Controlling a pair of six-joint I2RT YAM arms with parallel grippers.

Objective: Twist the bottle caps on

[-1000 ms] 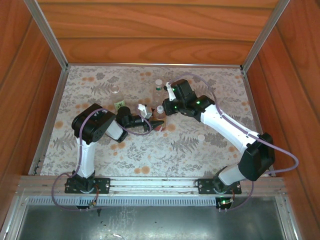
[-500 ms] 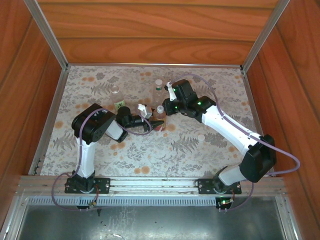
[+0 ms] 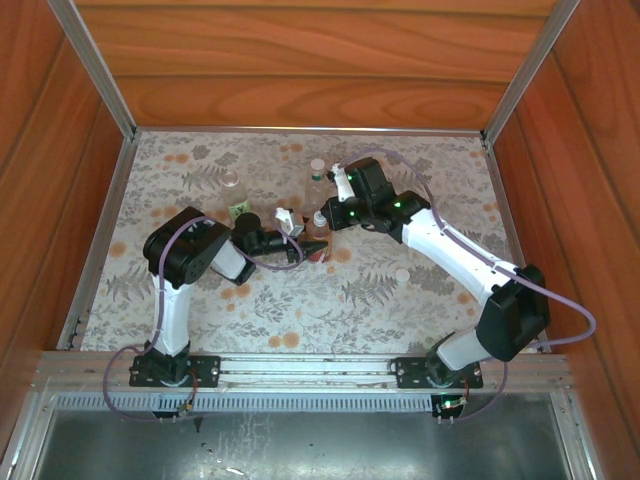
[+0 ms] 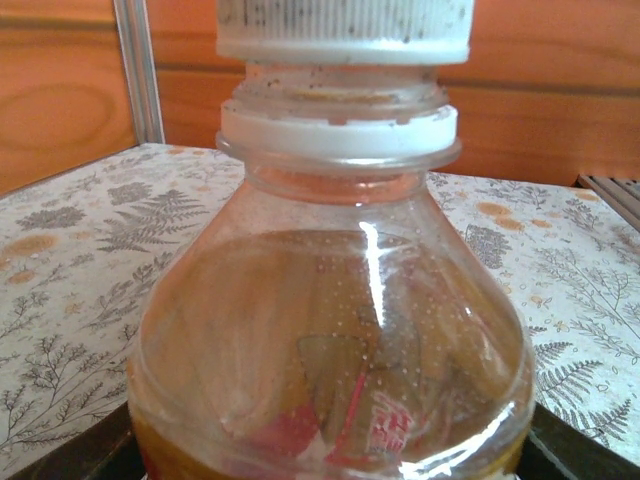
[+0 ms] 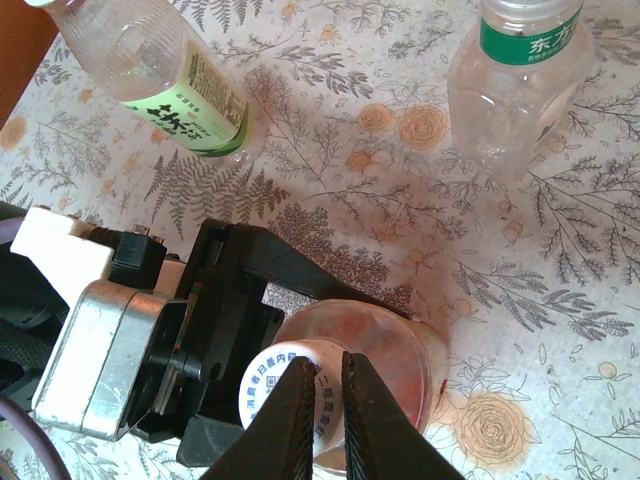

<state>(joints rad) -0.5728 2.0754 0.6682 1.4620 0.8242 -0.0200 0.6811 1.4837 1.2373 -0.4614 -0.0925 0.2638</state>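
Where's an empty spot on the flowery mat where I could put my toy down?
Bare mat lies along the front metal rail, and in the far right corner. The middle is crowded: the left gripper holds the amber bottle under the right gripper; a lime-label bottle and a dark-green-label bottle stand close behind.

Standing right beside it: reddish wood-grain panels (image 3: 320, 60) are closing in the back and both sides, with aluminium posts (image 3: 95, 70) running up the back corners. A beige mat (image 3: 330, 310) with grey ferns and orange flowers (kinda grandma-kitchen) is covering the tabletop. A metal rail (image 3: 300, 372) is lining the near edge, and soft light is glinting off the steel sheet (image 3: 300, 445) below.
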